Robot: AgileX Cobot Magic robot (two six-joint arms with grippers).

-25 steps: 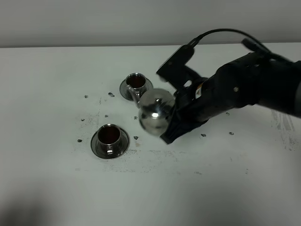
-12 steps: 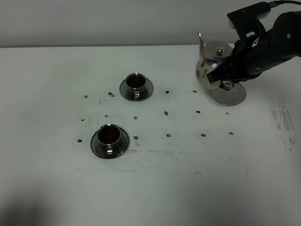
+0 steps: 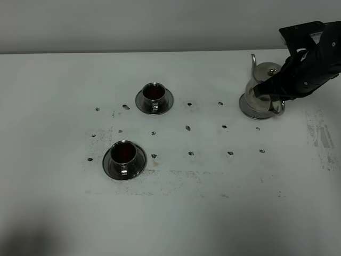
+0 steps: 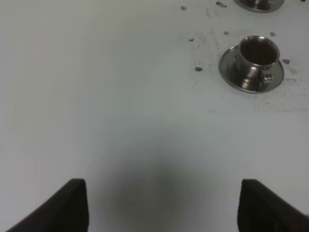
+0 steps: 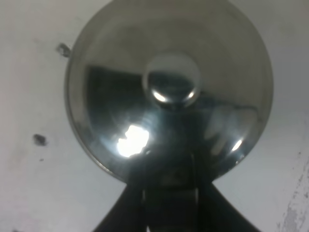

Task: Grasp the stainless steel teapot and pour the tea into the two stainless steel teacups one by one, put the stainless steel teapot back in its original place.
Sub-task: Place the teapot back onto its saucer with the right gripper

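Note:
The stainless steel teapot [image 3: 262, 85] stands upright at the back right, right over its round steel tray [image 3: 254, 111]; I cannot tell whether it touches. My right gripper [image 3: 277, 89] is shut on the pot's handle. From above, the right wrist view shows the domed lid and knob of the teapot [image 5: 169, 82], with the right gripper [image 5: 169, 186] clamped on the handle. Two stainless steel teacups on saucers, one farther back [image 3: 154, 92] and one nearer [image 3: 124, 152], each hold dark tea [image 3: 124, 151]. My left gripper [image 4: 164, 208] is open over bare table, well short of the nearer teacup [image 4: 258, 54].
Small dark specks [image 3: 187, 128] dot the white table [image 3: 213, 186] between the cups and the tray. The table's far edge meets a grey wall [image 3: 133, 24]. A second saucer [image 4: 258, 4] shows at the edge of the left wrist view.
The right arm carried the teapot from beside the far teacup to the back right, turned it upright and lowered it over the tray. The cups have not moved.

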